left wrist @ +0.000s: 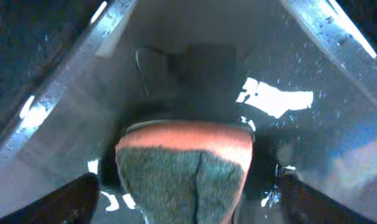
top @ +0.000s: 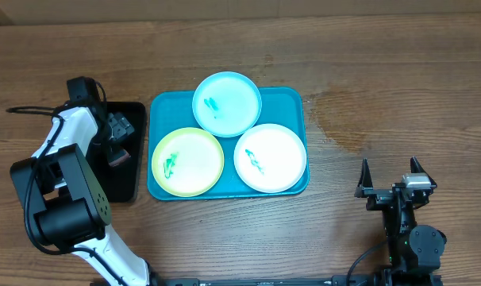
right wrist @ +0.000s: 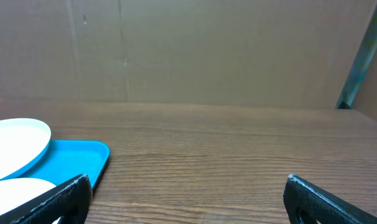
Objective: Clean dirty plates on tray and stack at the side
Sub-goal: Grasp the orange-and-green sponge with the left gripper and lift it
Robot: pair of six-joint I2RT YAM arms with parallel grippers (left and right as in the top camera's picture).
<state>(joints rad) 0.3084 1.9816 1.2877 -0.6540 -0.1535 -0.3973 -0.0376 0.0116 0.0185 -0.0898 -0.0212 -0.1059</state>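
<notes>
Plates (top: 227,104), all three, lie smeared on the turquoise tray (top: 286,102); none is cleaned or stacked. Left of the tray, the left gripper (left wrist: 188,202) spreads wide astride a sponge (left wrist: 185,162); the right gripper (top: 391,171) gapes wide to the tray's right.

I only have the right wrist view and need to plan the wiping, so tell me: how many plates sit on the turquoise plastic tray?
Observer: Three round plastic plates lie on the turquoise rectangular tray: a pale cyan plate farthest from the robot, a yellow-green plate at left, a white plate at right.
Operator: Are they all dirty?
Observer: Each shows a small green-teal smear near its middle.
Operator: Where is the left end effector?
Observer: The left end effector is open over the black rectangular tray, its fingers either side of an orange-backed scrubbing sponge.
</notes>
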